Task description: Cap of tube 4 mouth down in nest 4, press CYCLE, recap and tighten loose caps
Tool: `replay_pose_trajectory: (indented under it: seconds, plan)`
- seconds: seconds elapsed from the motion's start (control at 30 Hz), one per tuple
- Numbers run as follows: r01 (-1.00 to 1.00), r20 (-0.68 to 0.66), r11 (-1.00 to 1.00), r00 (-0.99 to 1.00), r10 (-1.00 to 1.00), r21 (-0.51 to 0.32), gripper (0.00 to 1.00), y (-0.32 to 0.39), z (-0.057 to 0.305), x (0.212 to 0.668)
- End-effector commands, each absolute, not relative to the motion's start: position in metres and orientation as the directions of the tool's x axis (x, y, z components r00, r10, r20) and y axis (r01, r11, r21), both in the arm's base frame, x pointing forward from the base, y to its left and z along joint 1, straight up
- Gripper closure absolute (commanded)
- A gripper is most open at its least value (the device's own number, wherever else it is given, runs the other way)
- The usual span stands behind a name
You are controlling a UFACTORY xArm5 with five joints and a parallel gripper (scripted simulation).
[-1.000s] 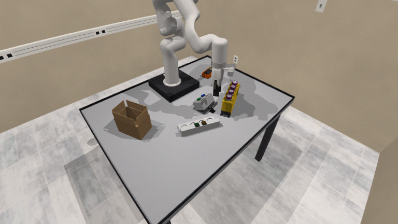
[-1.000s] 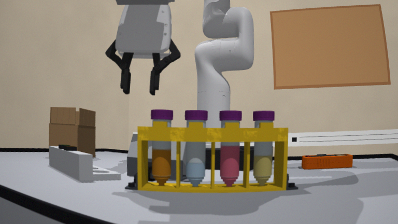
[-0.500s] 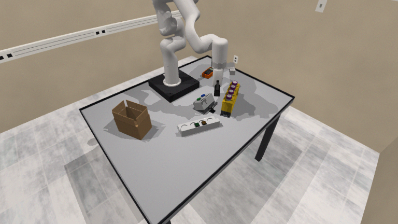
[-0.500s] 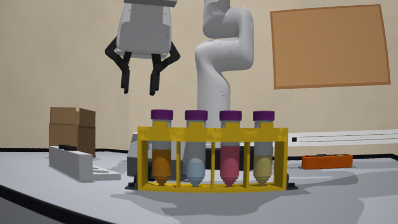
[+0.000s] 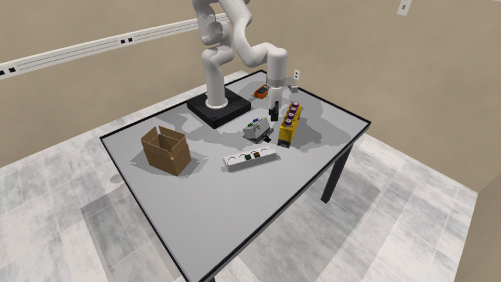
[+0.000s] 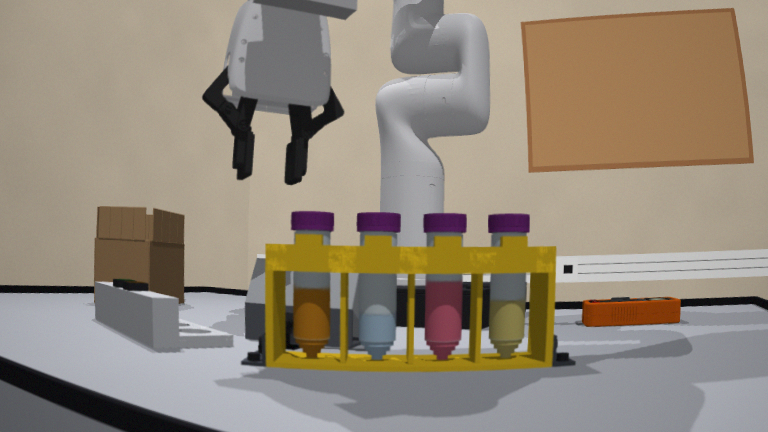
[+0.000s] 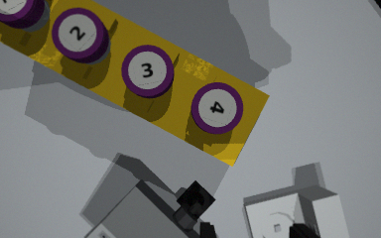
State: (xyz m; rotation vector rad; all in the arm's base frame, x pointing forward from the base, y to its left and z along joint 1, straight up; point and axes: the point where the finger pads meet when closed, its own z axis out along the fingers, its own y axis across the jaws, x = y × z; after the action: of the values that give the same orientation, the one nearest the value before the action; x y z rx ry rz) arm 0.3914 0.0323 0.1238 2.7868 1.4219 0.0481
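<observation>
Your gripper [image 6: 266, 164] hangs in the air with its fingers [image 6: 243, 150] partly apart and nothing between them. It sits above the rack [image 6: 407, 260], off the end where cap 4 [image 7: 216, 108] is. In the exterior view that cap [image 6: 312, 221] tops the orange-filled tube, just below and beside the fingertips, with a clear gap. All four purple caps are on their tubes. In the wrist view cap 4 lies ahead of the fingers, at the rack's end. Farther off you see the key housing [image 5: 257, 128], then the cap tray [image 5: 250, 158], then a cardboard box [image 5: 165, 149].
</observation>
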Motion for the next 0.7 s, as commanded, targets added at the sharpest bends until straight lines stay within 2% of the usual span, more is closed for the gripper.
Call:
replay_pose_trajectory:
  seconds: [0.0, 0.67]
  plan:
    - [0.854, 0.032, -0.52, 0.52, 0.854, 0.018, 0.54, 0.0324, 0.125, 0.3926]
    - [0.961, 0.023, -0.277, 0.277, 0.961, 0.018, 0.54, 0.0324, 0.125, 0.3926]
